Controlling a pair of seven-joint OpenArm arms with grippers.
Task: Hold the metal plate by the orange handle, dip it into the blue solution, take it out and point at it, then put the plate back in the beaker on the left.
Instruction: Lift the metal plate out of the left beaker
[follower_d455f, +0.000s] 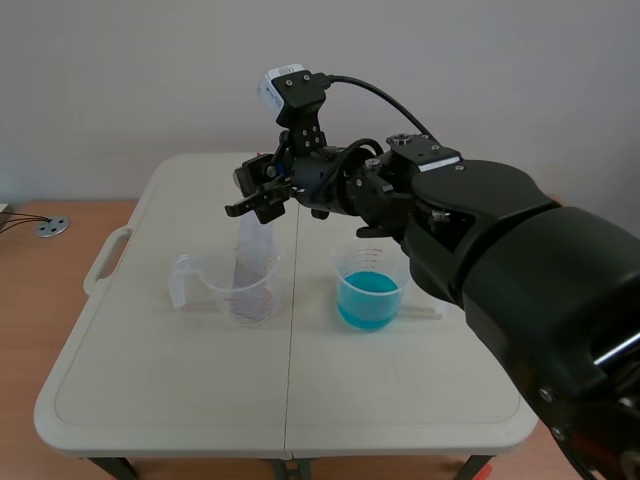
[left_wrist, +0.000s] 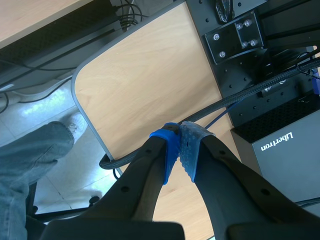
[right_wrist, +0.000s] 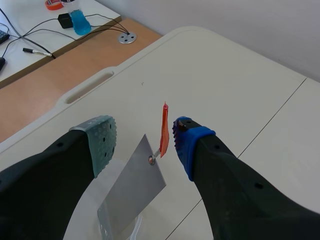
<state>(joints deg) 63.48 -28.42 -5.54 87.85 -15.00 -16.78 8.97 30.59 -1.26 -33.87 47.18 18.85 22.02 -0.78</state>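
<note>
The plate (right_wrist: 132, 187) stands tilted in the left beaker (follower_d455f: 262, 296), left of centre in the scene view; its orange handle (right_wrist: 163, 131) sticks up between the fingers of the right gripper (right_wrist: 142, 134), close to one finger and well apart from the other; those fingers are spread and grasp nothing. The left gripper (left_wrist: 180, 144) is clenched on nothing, away from the table. The blue solution (follower_d455f: 368, 298) sits in the second beaker (follower_d455f: 345, 262), right of centre; no dip and no pointing shows. With the plate in its beaker and ungripped, I judge that the grasp is yet to come. The table (follower_d455f: 200, 390) is cream, seamed down the middle; a pale wall (follower_d455f: 120, 80) fills the top of the frame; a wooden desk top (follower_d455f: 60, 270) shows at the far left.
</note>
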